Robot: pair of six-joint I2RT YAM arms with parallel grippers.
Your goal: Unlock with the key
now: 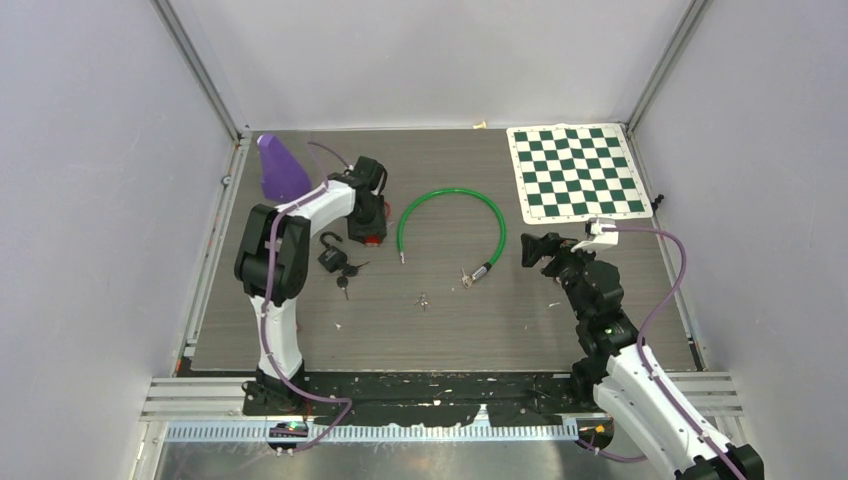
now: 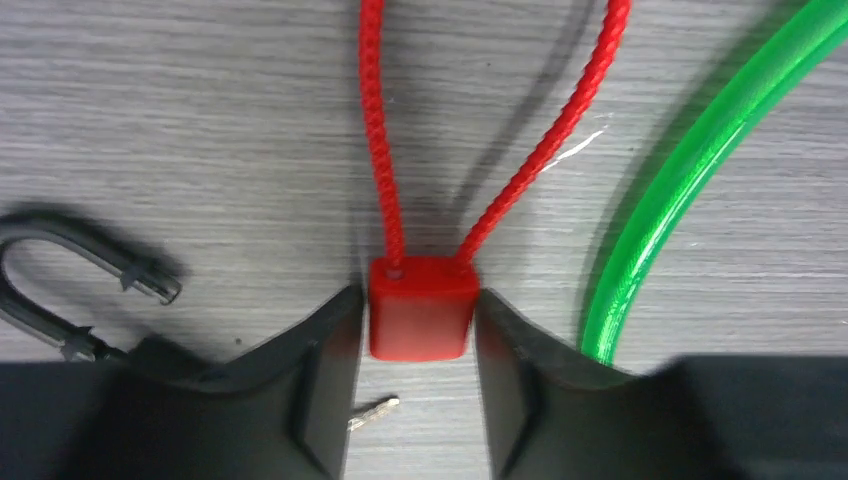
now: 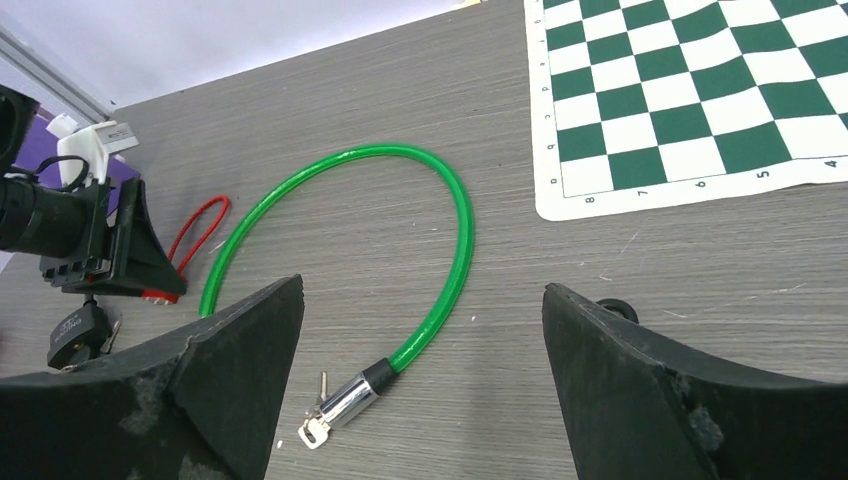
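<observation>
A red padlock (image 2: 420,310) with a red cable loop (image 2: 385,140) lies on the grey table. My left gripper (image 2: 420,295) is down over it, its two fingers pressed against the sides of the red body. A small silver key (image 2: 375,412) lies on the table just in front of the lock, between the fingers. From above, the left gripper (image 1: 370,230) hides all but a red edge of the padlock (image 1: 373,239). My right gripper (image 3: 422,288) hovers wide open with nothing in it, to the right of the chrome end (image 3: 350,398) of a green cable lock (image 3: 440,190), which has keys (image 3: 312,428) in it.
A black padlock (image 1: 330,256) with an open shackle and keys (image 1: 346,281) lies left of the red one. Loose keys (image 1: 423,300) lie mid-table. A chessboard mat (image 1: 577,172) is at the back right, a purple cone (image 1: 282,168) at the back left.
</observation>
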